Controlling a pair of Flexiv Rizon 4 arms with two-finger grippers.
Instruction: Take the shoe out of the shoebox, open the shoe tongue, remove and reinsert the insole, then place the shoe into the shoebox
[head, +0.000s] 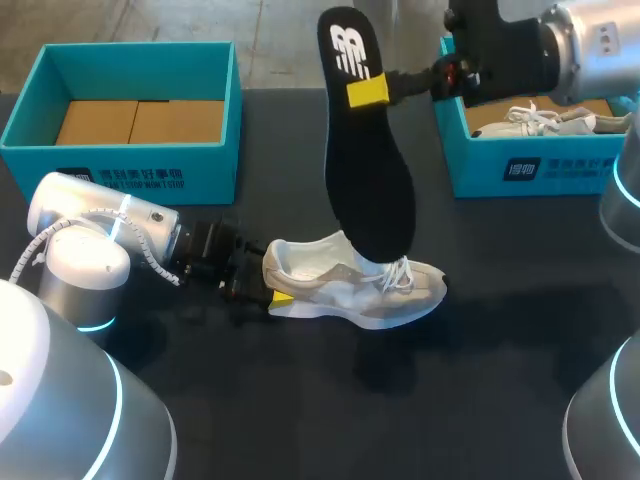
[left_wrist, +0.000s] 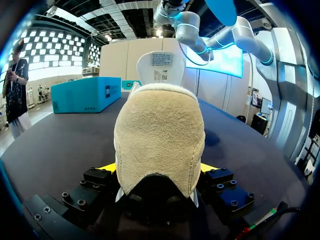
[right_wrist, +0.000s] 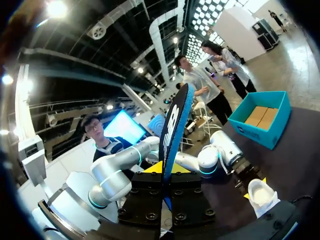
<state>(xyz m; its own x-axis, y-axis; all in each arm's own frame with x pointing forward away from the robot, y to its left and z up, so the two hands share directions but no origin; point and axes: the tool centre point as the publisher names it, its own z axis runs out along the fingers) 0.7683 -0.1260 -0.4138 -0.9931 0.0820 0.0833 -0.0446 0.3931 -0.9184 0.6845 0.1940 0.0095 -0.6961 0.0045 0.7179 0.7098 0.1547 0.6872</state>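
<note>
A beige and white shoe (head: 360, 290) lies on the dark table, toe pointing right. My left gripper (head: 268, 290) is shut on its heel, and in the left wrist view the suede heel (left_wrist: 160, 135) fills the gap between the yellow fingertips (left_wrist: 107, 167). A black insole (head: 365, 170) hangs nearly upright above the shoe. Its lower end is still in the air above the shoe. My right gripper (head: 368, 92) is shut on the insole near its upper end. In the right wrist view the insole (right_wrist: 172, 130) stands edge-on out of the right gripper (right_wrist: 164, 170).
A teal shoebox (head: 120, 158) with brown cardboard inside stands at the back left. Another teal shoebox (head: 520, 170) at the back right holds a second shoe (head: 545, 120). My right arm passes over that box.
</note>
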